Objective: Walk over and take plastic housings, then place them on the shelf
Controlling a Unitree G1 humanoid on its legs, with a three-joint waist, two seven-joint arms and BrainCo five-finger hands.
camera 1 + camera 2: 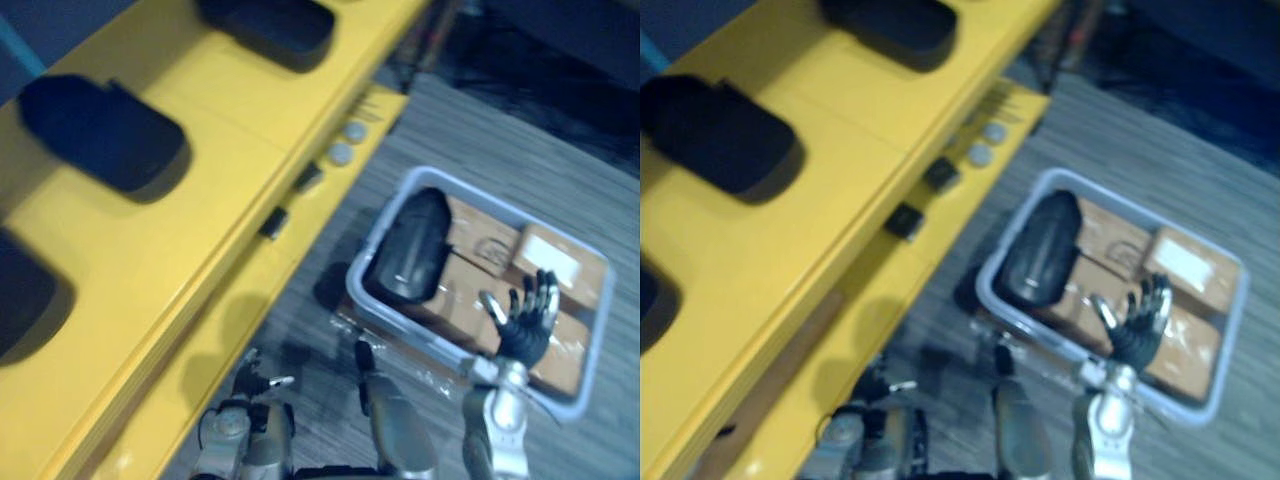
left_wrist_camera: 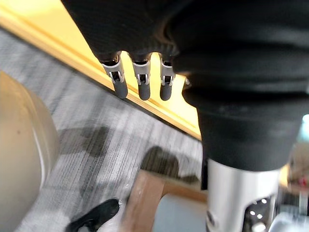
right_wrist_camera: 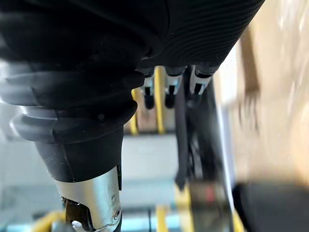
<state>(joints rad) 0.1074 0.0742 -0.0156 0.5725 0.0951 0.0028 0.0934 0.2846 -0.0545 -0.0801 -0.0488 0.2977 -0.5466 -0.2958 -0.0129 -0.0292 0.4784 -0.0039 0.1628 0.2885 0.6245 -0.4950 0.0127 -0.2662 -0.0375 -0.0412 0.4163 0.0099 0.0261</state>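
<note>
Three black plastic housings lie on the yellow shelf (image 1: 230,150): one at the far end (image 1: 270,25), one in the middle (image 1: 100,130) and one at the left edge (image 1: 20,290). Another black housing (image 1: 410,245) rests in a grey bin (image 1: 590,350) on the floor, leaning on brown cardboard boxes (image 1: 480,290). My right hand (image 1: 525,320) hovers over the bin's near right part, fingers spread and holding nothing, to the right of that housing. My left hand (image 1: 248,385) hangs low beside the shelf's front, fingers (image 2: 141,82) straight and holding nothing.
The shelf's front edge carries two round grey knobs (image 1: 348,142) and two small black blocks (image 1: 290,200). Grey striped carpet (image 1: 500,130) surrounds the bin. A white-labelled box (image 1: 555,262) sits in the bin's far right corner.
</note>
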